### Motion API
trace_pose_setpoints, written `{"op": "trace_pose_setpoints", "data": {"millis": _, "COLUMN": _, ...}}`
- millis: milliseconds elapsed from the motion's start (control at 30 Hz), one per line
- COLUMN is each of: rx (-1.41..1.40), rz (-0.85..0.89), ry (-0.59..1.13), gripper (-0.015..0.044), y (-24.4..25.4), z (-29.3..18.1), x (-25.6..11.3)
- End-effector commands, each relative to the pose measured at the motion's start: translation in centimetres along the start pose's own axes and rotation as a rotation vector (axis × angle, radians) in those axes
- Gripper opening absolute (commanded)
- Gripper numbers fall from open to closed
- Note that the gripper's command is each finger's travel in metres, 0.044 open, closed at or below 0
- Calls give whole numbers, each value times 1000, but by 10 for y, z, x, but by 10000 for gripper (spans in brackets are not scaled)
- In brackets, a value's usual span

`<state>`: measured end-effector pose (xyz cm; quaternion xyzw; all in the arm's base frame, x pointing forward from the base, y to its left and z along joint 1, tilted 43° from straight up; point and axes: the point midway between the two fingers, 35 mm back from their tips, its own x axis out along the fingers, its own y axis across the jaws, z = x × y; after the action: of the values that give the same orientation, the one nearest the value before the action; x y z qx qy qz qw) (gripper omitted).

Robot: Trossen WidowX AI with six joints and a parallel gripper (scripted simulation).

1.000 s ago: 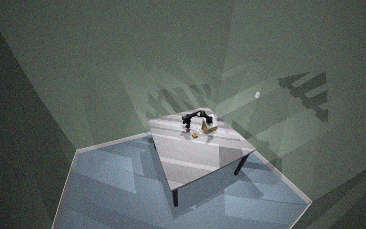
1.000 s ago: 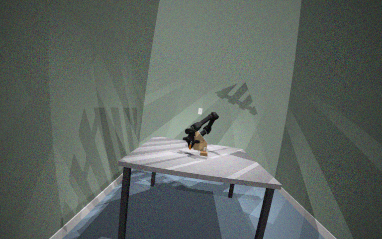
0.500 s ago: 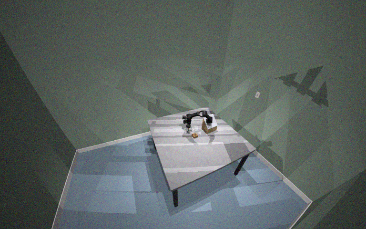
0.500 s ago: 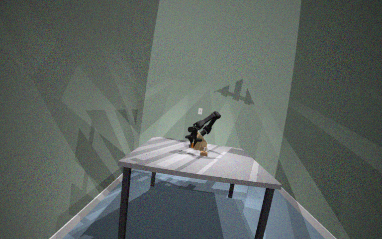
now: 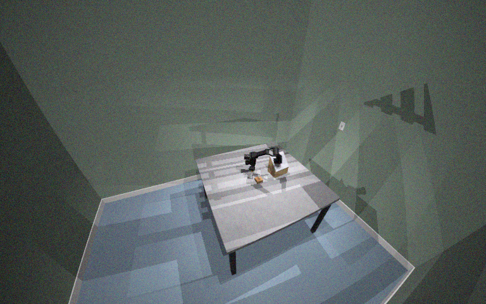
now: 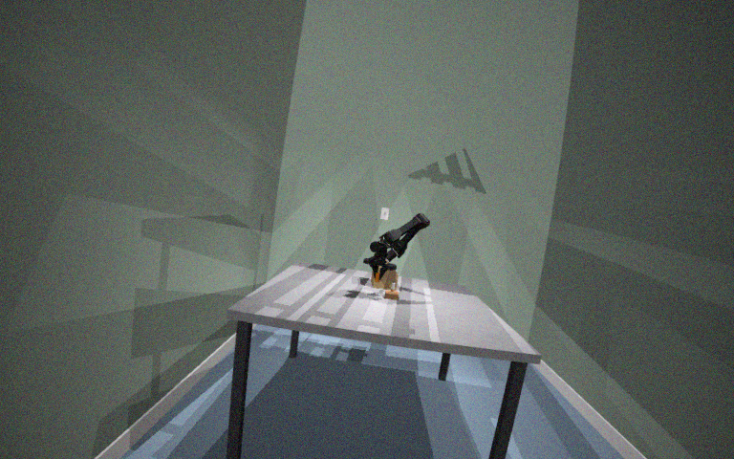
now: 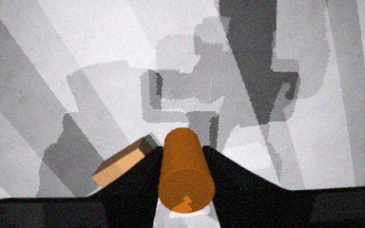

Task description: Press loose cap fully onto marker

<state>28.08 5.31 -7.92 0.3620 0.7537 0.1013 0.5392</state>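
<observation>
The orange cap (image 6: 377, 276) (image 7: 186, 166) is between the two black fingers. My gripper (image 5: 252, 169) (image 7: 182, 152) is shut on it and holds it above the table, to the left of the holder block in the exterior view. The small orange-brown holder block (image 5: 258, 180) (image 6: 392, 295) (image 7: 121, 166) stands on the table, partly behind the left finger in the wrist view. The pale marker (image 6: 393, 286) stands upright in the block. It is too small to make out clearly in the top view. The cap's lower end is not clearly seen.
A larger tan block with a sloping pale top (image 5: 279, 173) (image 6: 390, 277) stands behind the holder block, close to the arm. The grey table (image 5: 250, 218) (image 6: 460, 318) carries them all. Patchy shadows and bright stripes cross its top.
</observation>
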Motion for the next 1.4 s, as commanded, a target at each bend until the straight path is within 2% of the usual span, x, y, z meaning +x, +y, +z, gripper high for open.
{"op": "trace_pose_setpoints", "data": {"millis": 0, "rx": 6, "rz": 3, "ry": 6, "gripper": 0, "y": 9, "z": -11, "x": -4}}
{"op": "trace_pose_setpoints", "data": {"millis": 1100, "rx": 7, "rz": 7, "ry": 13, "gripper": 0, "y": 57, "z": -83, "x": -28}}
{"op": "trace_pose_setpoints", "data": {"millis": 1367, "rx": 7, "rz": 8, "ry": 14, "gripper": 0, "y": 58, "z": -85, "x": -22}}
